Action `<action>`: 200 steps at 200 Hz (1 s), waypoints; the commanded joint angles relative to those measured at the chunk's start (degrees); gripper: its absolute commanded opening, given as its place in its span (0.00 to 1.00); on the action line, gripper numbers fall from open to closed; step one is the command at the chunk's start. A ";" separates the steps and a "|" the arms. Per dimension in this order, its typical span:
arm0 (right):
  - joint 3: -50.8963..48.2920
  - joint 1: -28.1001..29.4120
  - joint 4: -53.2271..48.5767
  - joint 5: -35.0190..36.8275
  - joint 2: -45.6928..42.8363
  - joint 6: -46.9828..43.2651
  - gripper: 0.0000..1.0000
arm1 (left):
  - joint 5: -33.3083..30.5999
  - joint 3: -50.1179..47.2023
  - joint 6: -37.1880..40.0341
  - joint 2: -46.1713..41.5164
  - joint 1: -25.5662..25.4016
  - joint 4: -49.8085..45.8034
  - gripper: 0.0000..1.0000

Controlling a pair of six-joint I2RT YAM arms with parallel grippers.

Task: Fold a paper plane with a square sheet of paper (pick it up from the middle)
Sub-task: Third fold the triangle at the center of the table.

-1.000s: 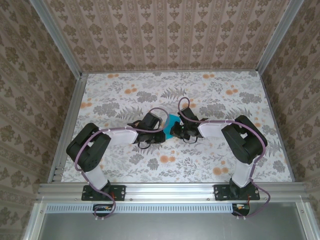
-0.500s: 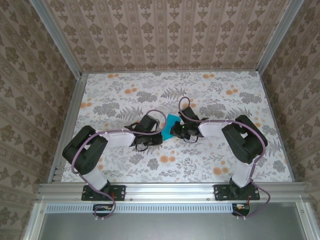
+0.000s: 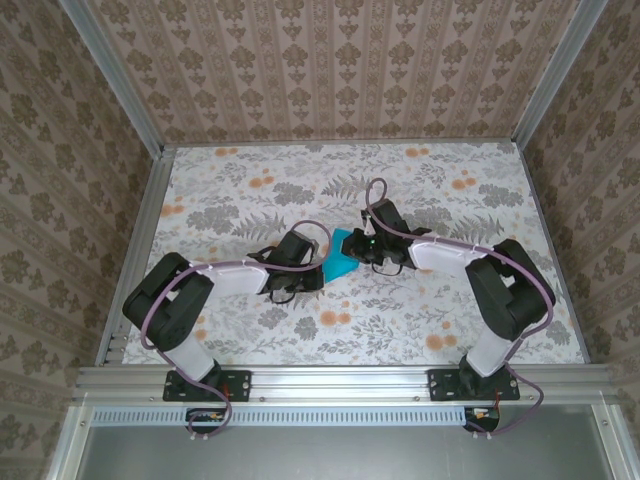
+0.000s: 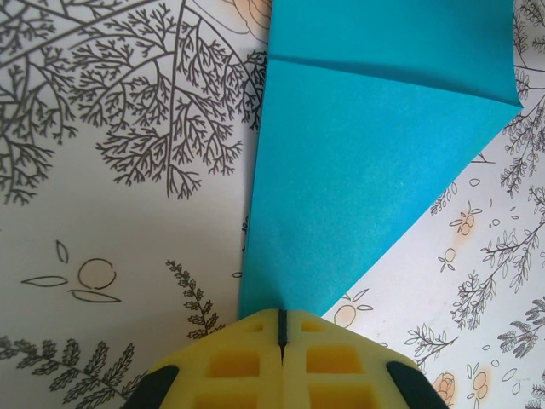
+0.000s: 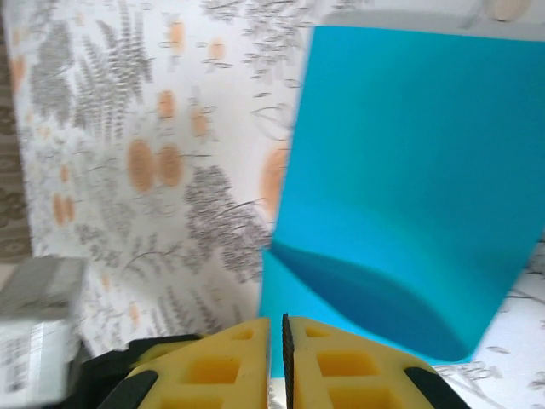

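1. The square sheet of paper (image 3: 341,260) lies near the middle of the floral table (image 3: 250,190), partly folded. In the left wrist view a flap tapers from a fold line at 12 o'clock down to a tip at 6 o'clock.
2. In the right wrist view the sheet (image 5: 409,170) shows a soft rolled bend toward 6 o'clock, rounded rather than pressed sharp.
3. The left gripper (image 4: 280,317) has its yellow fingers (image 4: 234,362) closed together, pinching the tip of the flap. In the overhead view it sits at roughly 8 o'clock of the sheet.
4. The right gripper (image 5: 275,328) is at about 2 o'clock of the sheet. Its fingers are nearly together, raised above the sheet, so it is not gripping the paper.
5. The step in hand looks like setting an early fold. To do it well, one grip should anchor the paper while the other draws the flap taut and lays it edge to edge.
6. The rolled bend then needs pressing flat against the table, or the crease will wander.
7. Pulling the two grips apart too hard could tear or slip such thin paper.
8. There are no containers here, and the sheet rests directly on the table.
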 commanded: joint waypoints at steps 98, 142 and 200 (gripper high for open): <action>-1.93 5.82 4.29 -2.07 10.55 6.06 0.09 | -0.61 -1.14 -1.30 0.93 0.59 -4.43 0.03; -4.33 2.92 3.39 0.32 9.81 4.18 0.09 | -1.17 -0.95 -1.20 1.02 0.73 -6.29 0.03; -6.60 -3.56 2.47 1.83 7.35 1.82 0.09 | -0.44 -0.87 -1.14 2.07 1.06 -6.76 0.03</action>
